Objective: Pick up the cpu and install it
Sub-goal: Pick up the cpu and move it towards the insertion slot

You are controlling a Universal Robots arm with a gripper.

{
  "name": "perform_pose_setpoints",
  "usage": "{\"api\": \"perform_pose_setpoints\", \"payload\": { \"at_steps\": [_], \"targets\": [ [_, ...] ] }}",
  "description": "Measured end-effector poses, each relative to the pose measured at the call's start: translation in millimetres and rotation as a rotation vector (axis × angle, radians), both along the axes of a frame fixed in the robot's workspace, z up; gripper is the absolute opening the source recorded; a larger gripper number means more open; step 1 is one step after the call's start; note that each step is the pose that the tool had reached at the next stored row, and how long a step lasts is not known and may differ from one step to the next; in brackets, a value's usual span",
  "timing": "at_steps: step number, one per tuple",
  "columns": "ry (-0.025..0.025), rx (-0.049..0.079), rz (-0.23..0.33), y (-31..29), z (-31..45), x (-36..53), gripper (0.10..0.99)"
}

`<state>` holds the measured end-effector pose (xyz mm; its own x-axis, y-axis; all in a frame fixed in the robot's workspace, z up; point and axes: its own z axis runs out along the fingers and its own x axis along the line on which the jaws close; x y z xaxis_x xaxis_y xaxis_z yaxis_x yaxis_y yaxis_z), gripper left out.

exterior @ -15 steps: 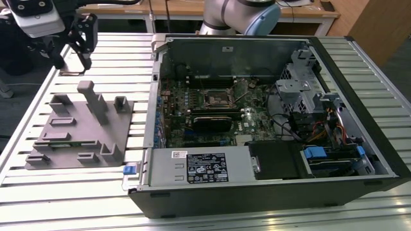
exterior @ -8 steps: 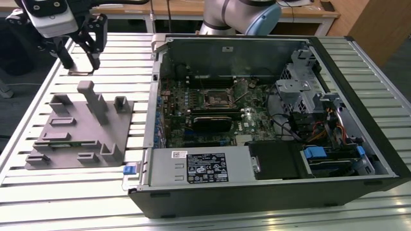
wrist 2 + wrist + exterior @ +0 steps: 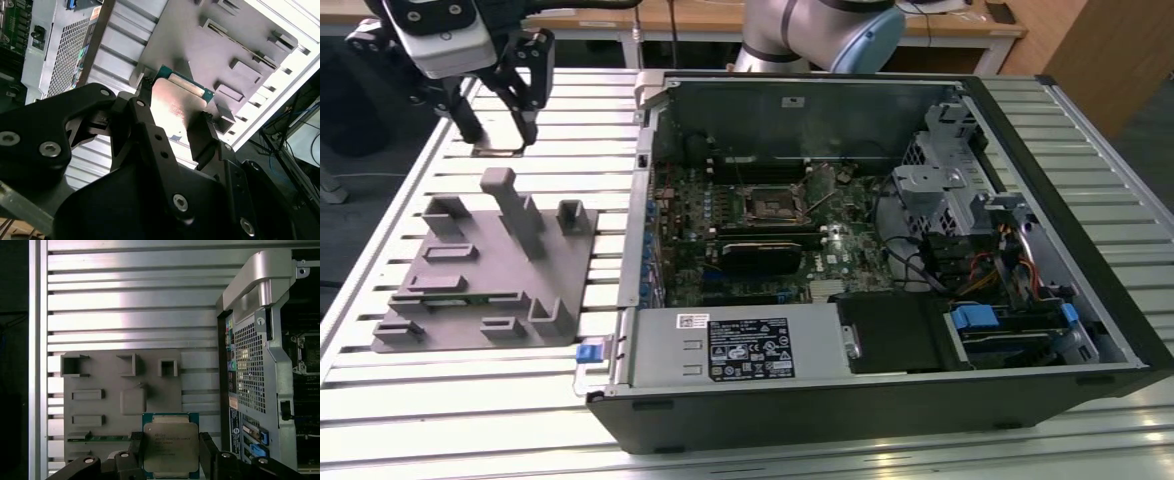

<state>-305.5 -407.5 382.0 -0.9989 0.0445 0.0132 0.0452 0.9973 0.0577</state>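
The cpu (image 3: 171, 447), a thin square chip with a pale silvery top and a green edge, sits between my gripper's two black fingers (image 3: 137, 452) in both wrist views. My gripper (image 3: 494, 135) hangs over the slatted table at the exterior view's far left, beyond the grey fixture (image 3: 480, 270), shut on the cpu (image 3: 498, 151), which it holds flat by two opposite edges. In the second wrist view the cpu (image 3: 177, 102) shows clear of the fixture below it. The dark socket (image 3: 771, 203) with its metal frame lies on the motherboard inside the open computer case.
The open computer case (image 3: 1067, 230) fills the exterior view's right, its raised side wall (image 3: 647, 130) nearest my gripper. Grey plastic blocks and posts (image 3: 520, 215) stand up from the fixture. Bare slatted table (image 3: 400, 160) surrounds the fixture.
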Motion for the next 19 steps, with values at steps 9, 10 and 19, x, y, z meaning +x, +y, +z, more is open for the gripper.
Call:
{"api": "perform_pose_setpoints", "payload": {
  "at_steps": [9, 10, 19],
  "targets": [
    [0.0, 0.0, 0.0, 0.0, -0.1, 15.2, 0.533],
    [-0.0001, 0.0, 0.0, 0.0, -0.1, 17.7, 0.533],
    [-0.0001, 0.0, 0.0, 0.0, -0.1, 42.3, 0.533]
  ]
}}
